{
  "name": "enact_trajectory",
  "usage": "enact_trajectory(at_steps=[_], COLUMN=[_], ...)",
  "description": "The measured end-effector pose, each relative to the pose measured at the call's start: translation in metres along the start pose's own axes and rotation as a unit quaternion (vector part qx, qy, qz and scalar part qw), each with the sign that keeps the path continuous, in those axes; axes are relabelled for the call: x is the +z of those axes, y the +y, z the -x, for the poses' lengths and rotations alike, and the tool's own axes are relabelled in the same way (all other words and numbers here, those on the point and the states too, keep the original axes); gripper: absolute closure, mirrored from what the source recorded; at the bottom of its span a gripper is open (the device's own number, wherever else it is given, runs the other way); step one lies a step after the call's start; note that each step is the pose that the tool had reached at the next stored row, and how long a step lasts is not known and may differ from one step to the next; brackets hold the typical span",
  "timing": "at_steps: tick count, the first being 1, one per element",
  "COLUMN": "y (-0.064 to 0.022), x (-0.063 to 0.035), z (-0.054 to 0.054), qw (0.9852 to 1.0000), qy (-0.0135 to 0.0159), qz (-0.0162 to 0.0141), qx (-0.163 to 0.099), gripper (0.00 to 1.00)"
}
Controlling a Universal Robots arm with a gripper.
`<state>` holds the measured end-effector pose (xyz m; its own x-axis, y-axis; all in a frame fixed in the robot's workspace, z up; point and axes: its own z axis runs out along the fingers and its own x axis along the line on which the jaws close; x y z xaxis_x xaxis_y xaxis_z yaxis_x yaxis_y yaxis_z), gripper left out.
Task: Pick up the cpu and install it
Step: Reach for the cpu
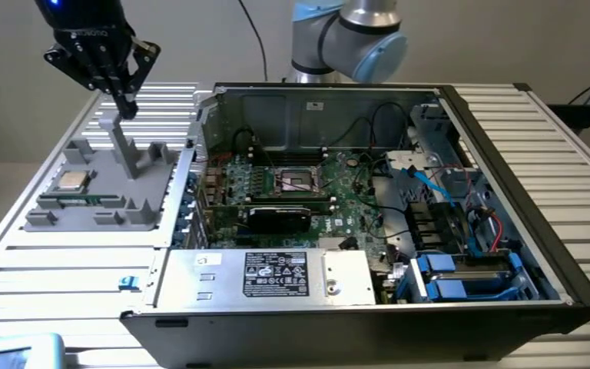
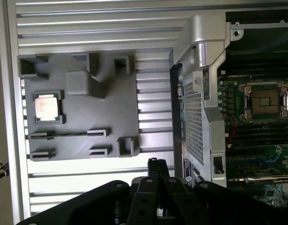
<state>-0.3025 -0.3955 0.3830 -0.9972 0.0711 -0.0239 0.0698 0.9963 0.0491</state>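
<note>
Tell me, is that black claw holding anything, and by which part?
Nothing is held. The gripper is shut and empty above the grey tray; the chip lies on that tray, untouched.

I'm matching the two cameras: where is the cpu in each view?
Exterior view: the cpu sits in the grey tray, at the exterior view's left.
Wrist view: the cpu lies at the tray's edge farthest from the computer case.
Shared landmark: the tray's tall post.
</note>
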Motion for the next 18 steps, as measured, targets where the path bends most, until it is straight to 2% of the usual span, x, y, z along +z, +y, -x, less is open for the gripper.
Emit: enact_trajectory(at_steps=[18], y=[0.0028], x=[0.0107], z=[-0.082], qw=[1.0], qy=[0.0], qz=[0.0], qx=[0.0], gripper=[0.89])
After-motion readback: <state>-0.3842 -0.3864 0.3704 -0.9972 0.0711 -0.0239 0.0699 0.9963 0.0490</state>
